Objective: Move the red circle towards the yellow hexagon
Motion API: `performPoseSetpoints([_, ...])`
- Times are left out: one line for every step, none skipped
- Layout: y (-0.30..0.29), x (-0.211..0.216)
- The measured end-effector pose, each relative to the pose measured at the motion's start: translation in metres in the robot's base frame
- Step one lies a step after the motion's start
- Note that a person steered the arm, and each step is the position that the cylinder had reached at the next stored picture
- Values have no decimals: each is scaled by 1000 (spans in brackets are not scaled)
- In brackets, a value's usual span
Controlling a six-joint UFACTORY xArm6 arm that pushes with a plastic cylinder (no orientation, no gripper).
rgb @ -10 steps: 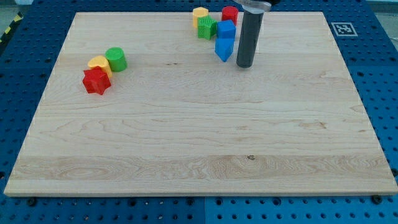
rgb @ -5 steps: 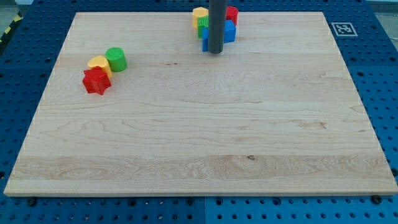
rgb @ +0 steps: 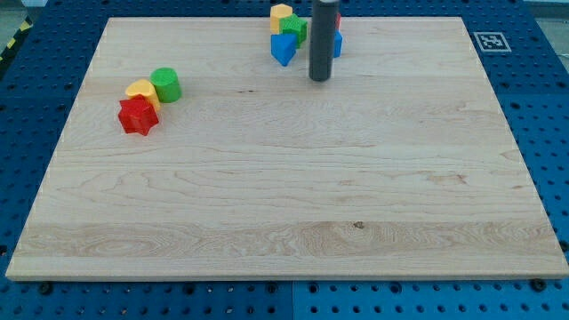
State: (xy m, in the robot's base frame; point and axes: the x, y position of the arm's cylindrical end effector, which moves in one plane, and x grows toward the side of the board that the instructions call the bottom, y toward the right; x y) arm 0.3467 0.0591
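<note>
Look near the view's top, a little right of centre: your rod comes straight down from the upper edge, upright and dark, and my tip [rgb: 320, 79] rests on the table [rgb: 284, 196] just below the top cluster of blocks. There are no fingers on this arm, so there is nothing to read as wide, narrow or holding; the rod ends plain.

The tip sits to the view's right of the blue block [rgb: 284, 50] and slightly below it, near but apart from it. The rod's shaft covers most of what lies behind it. You can see only a thin sliver of the red circle [rgb: 338, 21] at the rod's right edge, close to the table's top edge, with a strip of a second blue block [rgb: 337, 44] just beneath it; their full shapes are hidden. The yellow hexagon [rgb: 281, 14] is at the cluster's left end, touching the green block [rgb: 295, 28], which sits between it and the rod.

Count the cluster: one yellow, one green, two blue, one red, five in all.

Well apart, at the view's left, you have three more pressed together: a green cylinder [rgb: 165, 84], a yellow block [rgb: 140, 91] just left of it, and a red star-like block [rgb: 137, 116] below the yellow one.

That makes eight blocks: two red, two yellow, two green, two blue.
</note>
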Motion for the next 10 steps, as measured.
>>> performPoseSetpoints([33, -6])
performPoseSetpoints([38, -59])
performPoseSetpoints([35, -119])
performPoseSetpoints([32, -144])
performPoseSetpoints([32, -144])
performPoseSetpoints([32, -155])
performPoseSetpoints([31, -154])
performPoseSetpoints([29, -153])
performPoseSetpoints([19, -155])
performPoseSetpoints([7, -155])
